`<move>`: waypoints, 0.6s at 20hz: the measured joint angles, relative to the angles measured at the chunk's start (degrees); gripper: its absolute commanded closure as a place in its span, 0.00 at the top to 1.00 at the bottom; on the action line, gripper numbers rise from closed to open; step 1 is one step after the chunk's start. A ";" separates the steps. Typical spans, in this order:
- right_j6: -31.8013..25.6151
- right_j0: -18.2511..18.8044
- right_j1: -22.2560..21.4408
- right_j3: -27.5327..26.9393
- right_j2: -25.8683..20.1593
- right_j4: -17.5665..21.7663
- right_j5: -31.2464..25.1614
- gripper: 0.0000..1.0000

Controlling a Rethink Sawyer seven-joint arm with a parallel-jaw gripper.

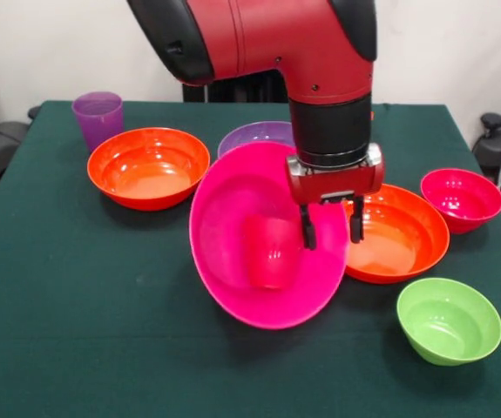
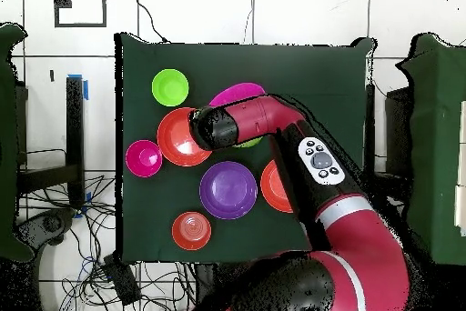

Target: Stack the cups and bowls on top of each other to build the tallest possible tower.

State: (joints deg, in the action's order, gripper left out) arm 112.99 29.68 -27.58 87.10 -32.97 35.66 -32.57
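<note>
Right now my claw [image 1: 329, 225] pinches the rim of the big hot pink bowl [image 1: 250, 261], which hangs tipped up in the middle of the counter [image 1: 76, 331] with a red-pink cup [image 1: 272, 252] inside. I think it is light, stiff and slippery, so the thin rim is best. My arm reaches straight down.

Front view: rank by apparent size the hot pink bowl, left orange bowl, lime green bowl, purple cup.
1. hot pink bowl, tilted toward the camera, which may exaggerate it
2. left orange bowl
3. lime green bowl, nearer the camera, so possibly flattered
4. purple cup, farthest back, so the gap with the green bowl is unsure
</note>
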 measured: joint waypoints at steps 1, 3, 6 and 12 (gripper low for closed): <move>0.00 0.12 -0.02 0.01 0.00 -0.04 -0.01 1.00; 0.00 0.71 -0.04 0.07 0.01 -0.07 -0.01 1.00; 0.00 1.60 -0.04 0.39 0.02 -0.12 0.00 1.00; 0.00 3.13 -0.04 1.11 0.02 -0.17 -0.01 1.00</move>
State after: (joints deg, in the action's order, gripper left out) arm 112.99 32.81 -27.62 88.21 -32.94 35.49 -32.58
